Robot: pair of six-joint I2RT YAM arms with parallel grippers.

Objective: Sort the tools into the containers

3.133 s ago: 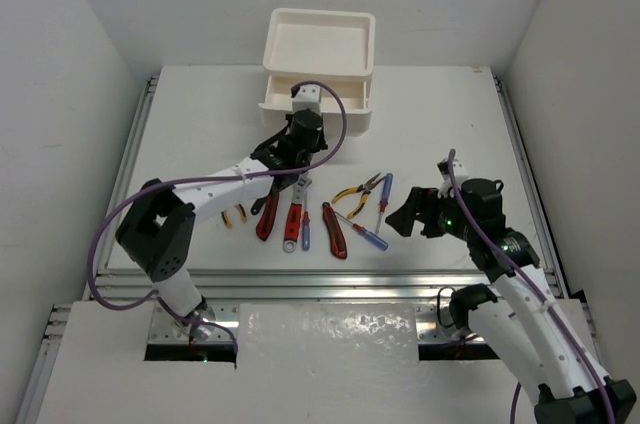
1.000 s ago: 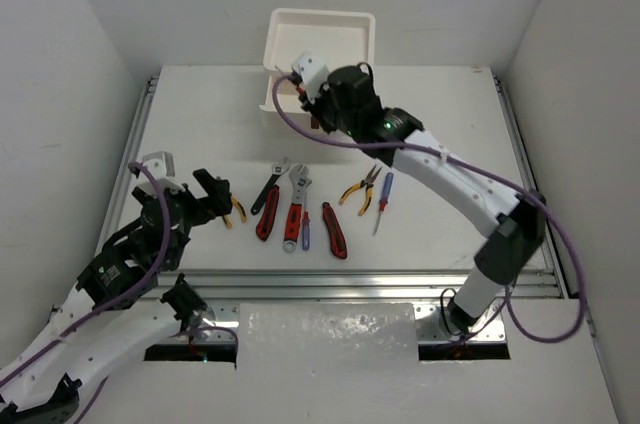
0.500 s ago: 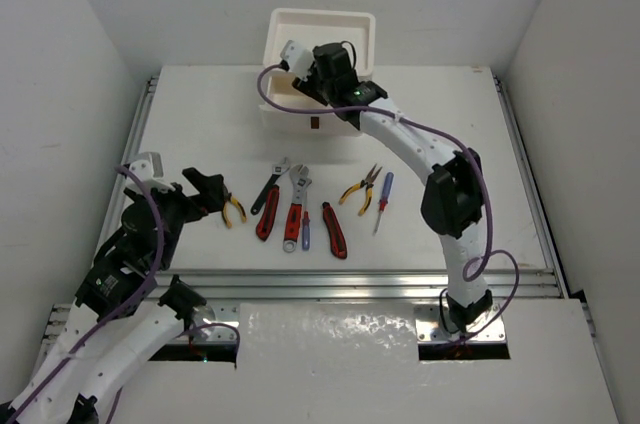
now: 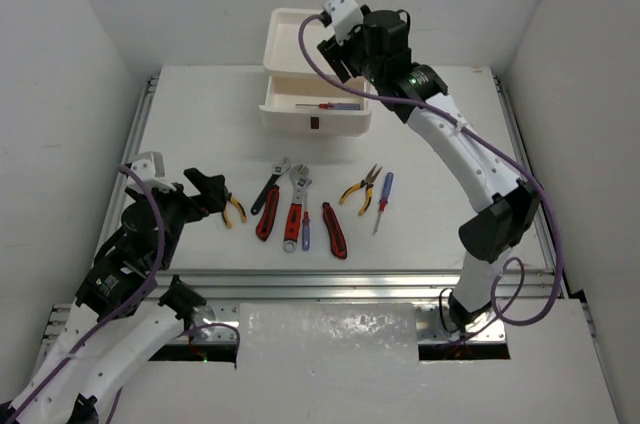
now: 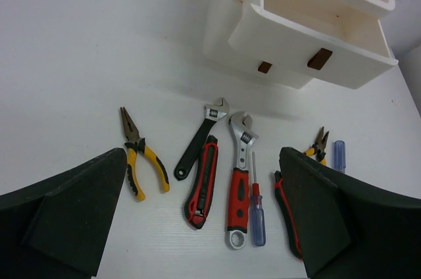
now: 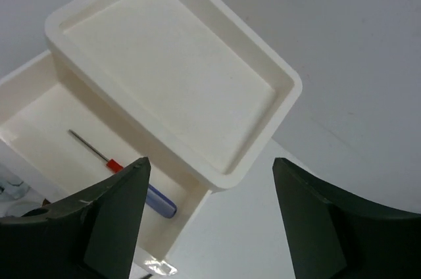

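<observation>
The white containers unit [image 4: 352, 122] stands at the back of the table, its top tray [image 6: 263, 55] bare and one drawer [image 4: 283, 115] pulled out. A red-and-blue screwdriver [image 4: 330, 105] [image 6: 160, 201] lies loose in that drawer. My right gripper [image 4: 345, 56] [image 6: 210, 160] hovers open over the tray's corner, holding nothing. The other tools lie in a row: yellow pliers [image 5: 141, 160], a black-handled wrench [image 5: 197, 141], a red-handled wrench [image 5: 240, 180], a small screwdriver [image 5: 256, 210]. My left gripper [image 4: 212, 194] [image 5: 202, 154] is wide open above the row's left end.
A red-and-black tool [image 4: 268, 219], another red-handled tool [image 4: 334, 231], a second pair of yellow pliers [image 4: 358, 189] and a blue screwdriver [image 4: 382, 199] lie on the table too. Grey walls close in both sides. A metal rail [image 4: 330, 279] runs along the near edge.
My right gripper has opened and lifted back from the drawer towards the tray; the screwdriver now lies in the drawer. The left arm has moved from the drawer to above the tools.
</observation>
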